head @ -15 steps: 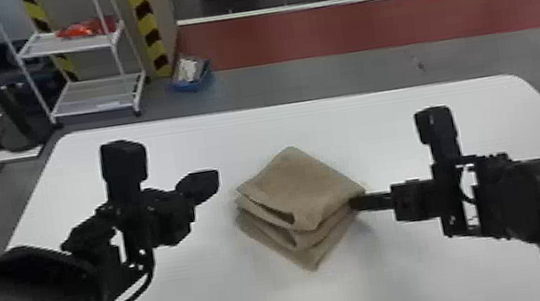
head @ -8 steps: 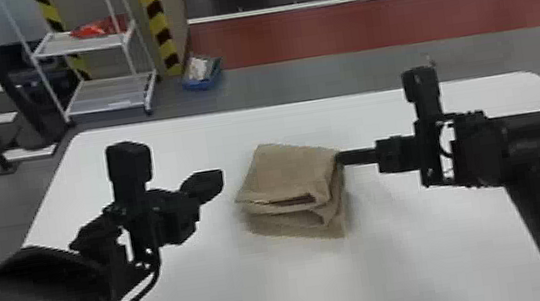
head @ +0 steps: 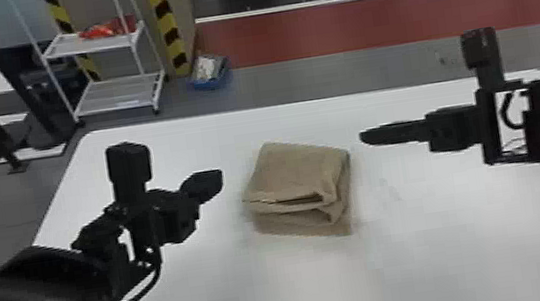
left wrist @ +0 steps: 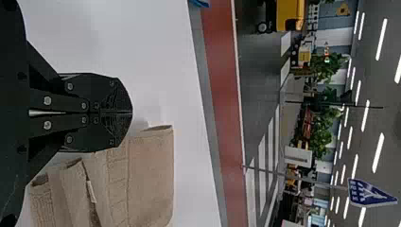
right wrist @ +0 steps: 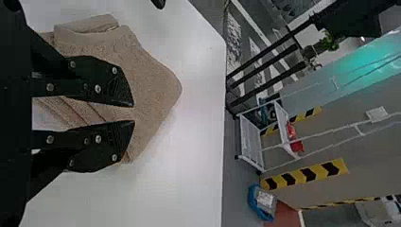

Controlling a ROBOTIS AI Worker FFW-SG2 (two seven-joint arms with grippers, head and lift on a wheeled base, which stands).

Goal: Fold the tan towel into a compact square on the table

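The tan towel [head: 295, 174] lies folded in a thick, layered, roughly square stack at the middle of the table, its fold edges facing me. My left gripper [head: 210, 183] is to the towel's left, apart from it. In the left wrist view the left gripper [left wrist: 131, 113] is shut with nothing between its fingers, and the towel [left wrist: 149, 175] shows beside it. To the towel's right, with a gap between, is my right gripper [head: 365, 138]. The right wrist view shows the right gripper [right wrist: 134, 113] open, the towel [right wrist: 153, 87] beyond its fingers.
The white table [head: 449, 248] extends around the towel on all sides. Past its far edge, on the floor, stand a white wire shelf [head: 117, 95] and a blue bin [head: 210, 72].
The right gripper was at the towel's right corner and has moved away to the right. The towel has turned so its fold edges face me more squarely. The left arm looks nearly still.
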